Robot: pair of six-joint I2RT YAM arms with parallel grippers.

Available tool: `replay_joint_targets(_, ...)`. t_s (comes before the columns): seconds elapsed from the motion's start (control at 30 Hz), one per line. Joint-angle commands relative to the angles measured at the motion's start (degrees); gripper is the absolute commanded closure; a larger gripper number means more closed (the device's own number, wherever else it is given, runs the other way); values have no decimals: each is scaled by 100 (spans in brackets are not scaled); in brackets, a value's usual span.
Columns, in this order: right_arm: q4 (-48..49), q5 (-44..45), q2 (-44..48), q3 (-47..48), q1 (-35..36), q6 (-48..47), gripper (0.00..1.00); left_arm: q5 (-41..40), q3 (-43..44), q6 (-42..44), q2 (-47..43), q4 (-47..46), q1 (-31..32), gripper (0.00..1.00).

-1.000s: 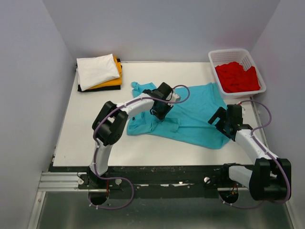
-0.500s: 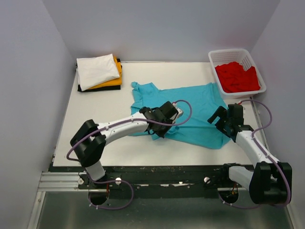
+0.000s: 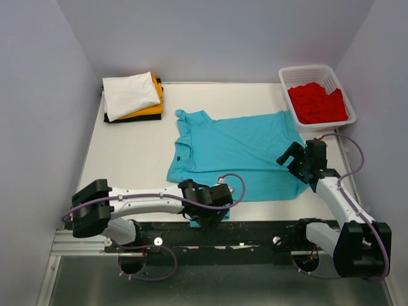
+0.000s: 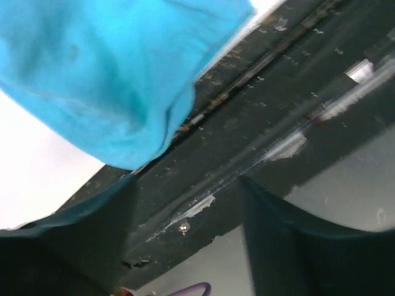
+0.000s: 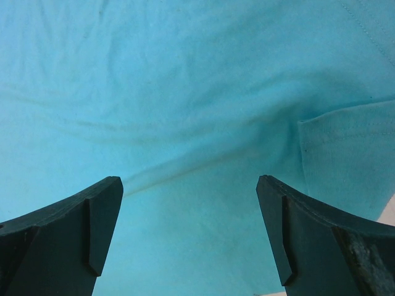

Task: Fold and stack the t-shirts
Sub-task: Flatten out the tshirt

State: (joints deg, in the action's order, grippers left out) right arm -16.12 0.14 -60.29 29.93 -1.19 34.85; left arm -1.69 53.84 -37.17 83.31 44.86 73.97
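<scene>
The teal t-shirt [image 3: 236, 150] lies spread flat in the middle of the table, collar to the left, and one corner [image 3: 194, 223] droops over the near edge. My left gripper [image 3: 205, 218] hangs at that near edge beside the corner. In the left wrist view the left gripper [image 4: 185, 246] is open, with only the dark table frame between its fingers and the teal cloth [image 4: 105, 80] above them. My right gripper [image 3: 298, 160] hovers open over the shirt's right side. The right wrist view shows the right gripper [image 5: 188, 228] wide open above smooth teal cloth [image 5: 185, 92].
Folded white [image 3: 131, 94], orange-yellow [image 3: 151, 109] and black [image 3: 124, 118] t-shirts are stacked at the back left. A white lattice basket [image 3: 331, 75] at the back right holds a crumpled red t-shirt [image 3: 315, 103]. Bare white table [image 3: 127, 166] lies left of the teal shirt.
My left gripper dragged the shirt's bunched part toward the near edge, flattening it, then opened and let go. The right arm has barely moved.
</scene>
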Motion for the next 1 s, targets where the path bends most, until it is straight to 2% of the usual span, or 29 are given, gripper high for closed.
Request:
replay_joint_targets(0.0, 30, -142, -114, -34, -10, -65, 0, 1000, -151, -274, -898, -527, 192, 19)
replay_joint_targets(0.03, 38, -139, -140, -31, -13, -71, 0, 977, -180, -214, -1105, -592, 180, 8)
replay_joint_targets(0.07, 45, -145, -162, -25, -13, -71, 0, 688, -143, -154, -1235, -517, 163, 1)
replay_joint_targets(0.13, 93, -176, -174, -33, -13, -89, 0, 14, 30, -186, -1361, -297, -91, 1)
replay_joint_targets(0.23, 111, -242, -174, -23, -13, -133, 0, -117, -5, -271, -1327, -596, -1147, 1)
replay_joint_targets(0.37, 332, -427, -226, -83, -6, -86, 0, 391, 84, 274, -895, -2234, -2726, 1)
replay_joint_targets(0.43, 407, -515, -222, -112, -13, -96, 0, 948, 522, 332, -315, -2397, -3355, 1)
replay_joint_targets(0.5, 504, -575, -206, -171, -13, -124, 0, 1151, 959, 393, 331, -2294, -3820, 1)
replay_joint_targets(0.53, 543, -578, -213, -182, -13, -135, 0, 1177, 1209, 423, 700, -2103, -3957, 1)
replay_joint_targets(0.6, 577, -570, -272, -165, -4, -153, 0, 1863, 1481, 529, 1300, -1863, -4237, 1)
replay_joint_targets(0.67, 677, -620, -360, -170, 0, -137, 0, 2301, 1383, 447, 1672, -2202, -4412, 1)
replay_joint_targets(0.83, 1038, -694, -737, -178, 3, -122, 0, 1628, 2043, 523, 2427, -1549, -4506, 1)
replay_joint_targets(0.97, 1104, -186, -1210, -13, 5, 53, 0, 1334, 2625, 511, 2957, -938, -4703, 1)
